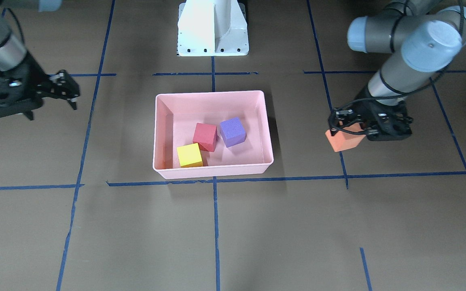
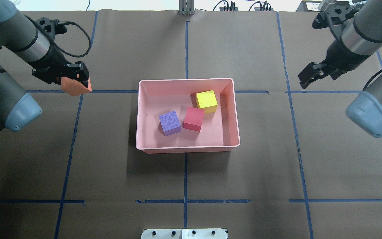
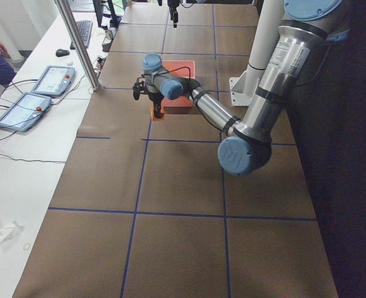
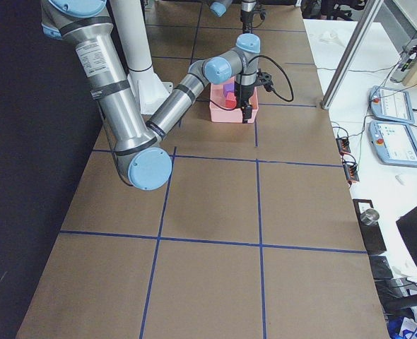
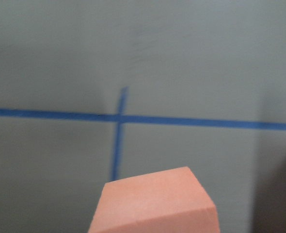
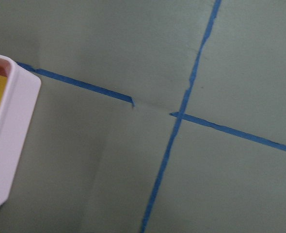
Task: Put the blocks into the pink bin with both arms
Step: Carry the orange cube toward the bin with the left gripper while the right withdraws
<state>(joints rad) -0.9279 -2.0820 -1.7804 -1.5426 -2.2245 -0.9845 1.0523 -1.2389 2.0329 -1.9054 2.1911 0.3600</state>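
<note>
The pink bin (image 2: 187, 148) sits mid-table and holds the red block (image 2: 193, 118), the purple block (image 2: 170, 122) and the yellow block (image 2: 206, 101). They also show in the front view: the bin (image 1: 212, 171), red (image 1: 205, 136), purple (image 1: 232, 131), yellow (image 1: 189, 155). My left gripper (image 2: 75, 81) is shut on the orange block (image 2: 76, 87) and holds it outside the bin, on my left. The orange block also shows in the front view (image 1: 344, 140) and the left wrist view (image 5: 155, 201). My right gripper (image 2: 317, 78) is open and empty, to the right of the bin.
Blue tape lines (image 2: 185, 176) grid the brown table. The white pedestal base (image 1: 212, 28) stands on my side of the bin. The right wrist view shows the bin's corner (image 6: 9, 141) at its left edge. Tablets and cables (image 3: 37, 93) lie on the side bench.
</note>
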